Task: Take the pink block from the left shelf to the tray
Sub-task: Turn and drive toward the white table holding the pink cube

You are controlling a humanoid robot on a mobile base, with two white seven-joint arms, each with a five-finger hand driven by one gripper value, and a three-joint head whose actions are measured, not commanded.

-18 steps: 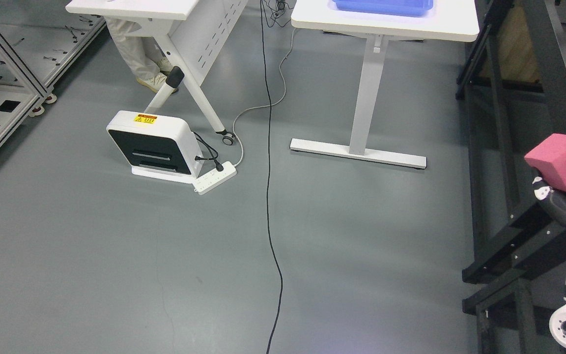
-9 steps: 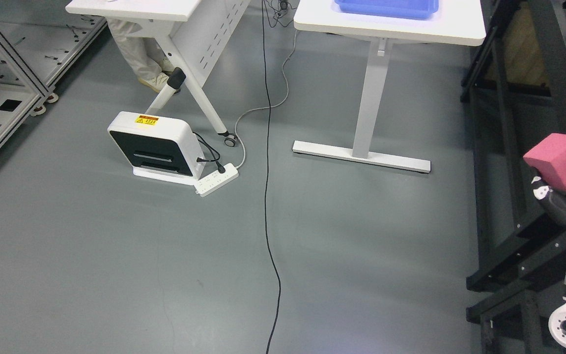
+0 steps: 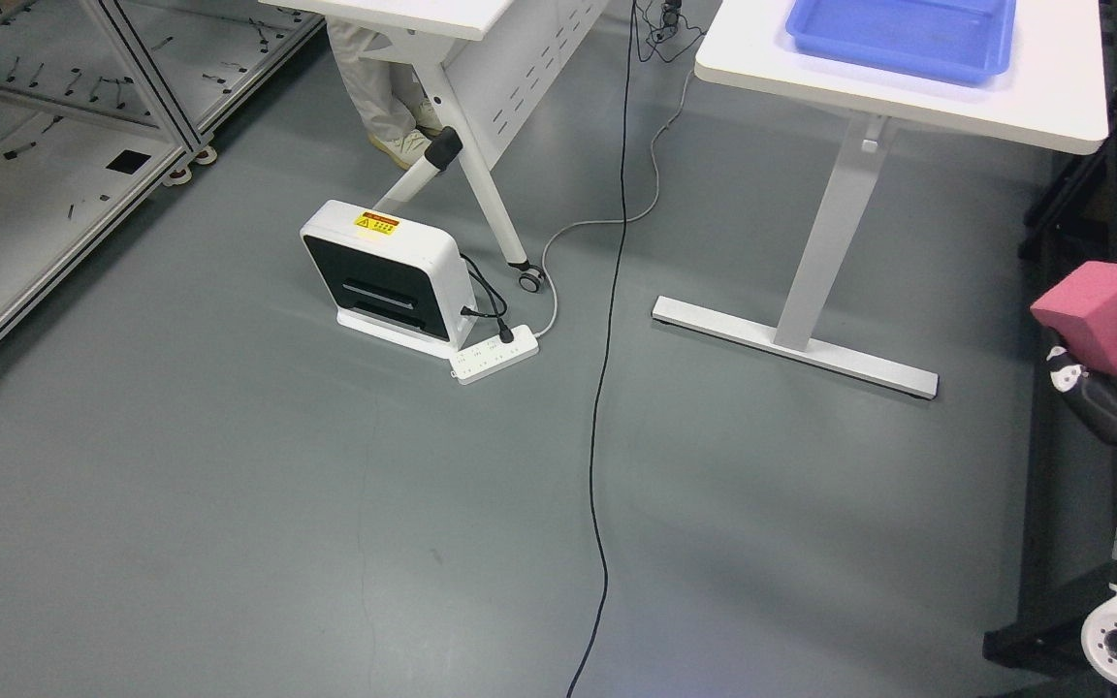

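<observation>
Across the grey, smooth workshop floor (image 3: 229,504) stood the largest things: a white surface on a pale T-shaped leg (image 3: 1053,107) at the upper right, a second white folding desk with a perforated panel (image 3: 481,19) at the top middle, and a metal-framed rack with glass-like shelves (image 3: 25,184) at the left. A person's legs in pale trousers (image 3: 374,87) showed under the folding desk. On the white surface lay a shallow blue plastic tray (image 3: 898,44), which looked empty. Lower down sat a white box-shaped appliance with a black front and a yellow warning label (image 3: 389,281), plugged into a white power strip (image 3: 494,354), with a long black cable (image 3: 607,388) running down the floor.

By my reading, the pick was done and the delivery was not: the block was already off any shelf and in the robot's grip, while the tray was well apart from it, up and to the left. What was left was the approach to the surface and the release over the tray.

At the right edge, the right hand (image 3: 1116,364) was closed around the pink foam-like cube (image 3: 1101,315), a dark finger (image 3: 1087,396) pressing its underside and white parts against its far side. The cube sat tilted, on top of the hand.
</observation>
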